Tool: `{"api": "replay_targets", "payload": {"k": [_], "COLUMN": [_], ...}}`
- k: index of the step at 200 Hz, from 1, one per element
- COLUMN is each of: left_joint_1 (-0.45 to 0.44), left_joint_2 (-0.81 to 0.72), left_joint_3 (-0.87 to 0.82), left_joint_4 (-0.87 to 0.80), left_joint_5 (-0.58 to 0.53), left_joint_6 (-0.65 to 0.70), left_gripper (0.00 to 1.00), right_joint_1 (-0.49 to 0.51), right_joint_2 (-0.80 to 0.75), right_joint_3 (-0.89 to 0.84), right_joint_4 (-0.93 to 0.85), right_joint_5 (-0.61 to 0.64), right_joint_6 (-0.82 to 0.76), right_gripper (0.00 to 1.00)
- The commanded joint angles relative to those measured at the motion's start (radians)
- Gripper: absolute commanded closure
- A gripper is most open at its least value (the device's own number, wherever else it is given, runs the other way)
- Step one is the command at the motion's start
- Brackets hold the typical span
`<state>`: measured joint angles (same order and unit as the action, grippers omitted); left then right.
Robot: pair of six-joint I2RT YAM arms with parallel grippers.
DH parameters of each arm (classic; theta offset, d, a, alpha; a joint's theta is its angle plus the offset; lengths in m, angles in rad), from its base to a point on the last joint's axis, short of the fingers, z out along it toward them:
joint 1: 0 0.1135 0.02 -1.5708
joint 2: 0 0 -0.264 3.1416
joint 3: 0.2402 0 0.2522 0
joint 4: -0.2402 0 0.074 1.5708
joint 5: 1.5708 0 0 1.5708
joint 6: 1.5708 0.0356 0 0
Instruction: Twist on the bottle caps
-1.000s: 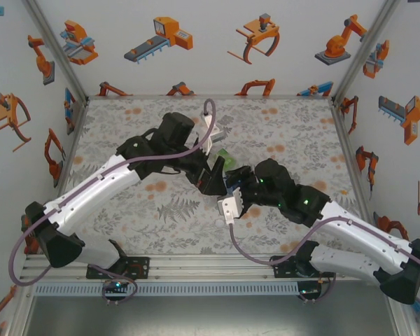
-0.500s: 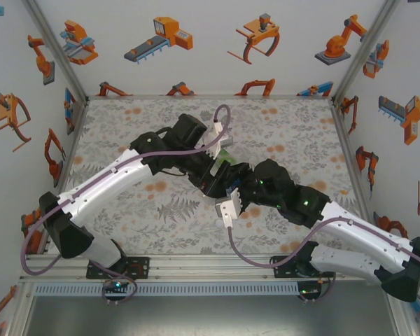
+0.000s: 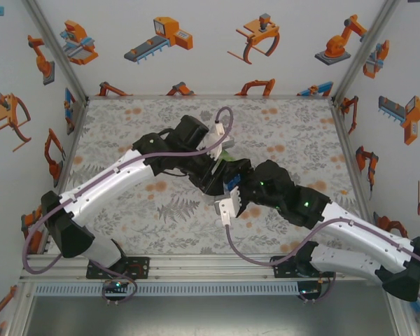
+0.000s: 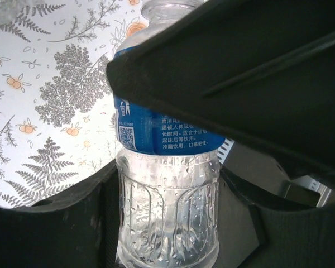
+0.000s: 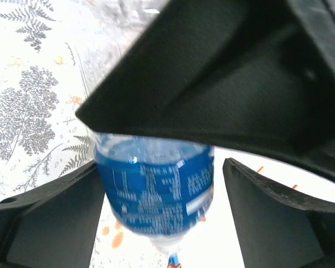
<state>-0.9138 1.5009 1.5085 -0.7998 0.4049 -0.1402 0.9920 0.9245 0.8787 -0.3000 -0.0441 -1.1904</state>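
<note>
The left arm has swung in toward the middle of the surface. The left end effector has gone from wide apart to clamped on the blue-label bottle (at its clear lower body). The right end effector has loosened, and a gap now shows beside one finger.

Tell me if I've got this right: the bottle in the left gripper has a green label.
Not quite. The bottle in the left gripper has a blue label, not a green one. The left wrist view shows it: a blue wrap with white print above the clear ribbed body, with the gripper's fingers against the bottle on both sides.
</note>
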Motion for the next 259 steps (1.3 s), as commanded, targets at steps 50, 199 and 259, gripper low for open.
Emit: {"api": "replay_targets", "payload": {"k": [50, 199, 259], "left_joint_1": [0.176, 0.248, 0.142], "left_joint_2": [-0.197, -0.501, -0.493], "left_joint_3": [-0.219, -0.511, -0.434], "left_joint_4": [0.232, 1.305, 1.297], "left_joint_5": [-0.02, 0.379, 0.429], "left_joint_6": [-0.036, -0.354, -0.309], "left_gripper": [0.59, 0.61, 0.61], "right_joint_1": [0.005, -0.023, -0.024], "right_joint_2": [-0.034, -0.059, 0.068], "right_joint_3": [-0.01, 0.065, 0.233], "right_joint_4": [0.174, 0.82, 0.843], "right_joint_5": [0.321, -0.1, -0.303], "right_joint_6": [0.674, 1.539, 1.567], "right_gripper": [0.22, 0.16, 0.17]}}
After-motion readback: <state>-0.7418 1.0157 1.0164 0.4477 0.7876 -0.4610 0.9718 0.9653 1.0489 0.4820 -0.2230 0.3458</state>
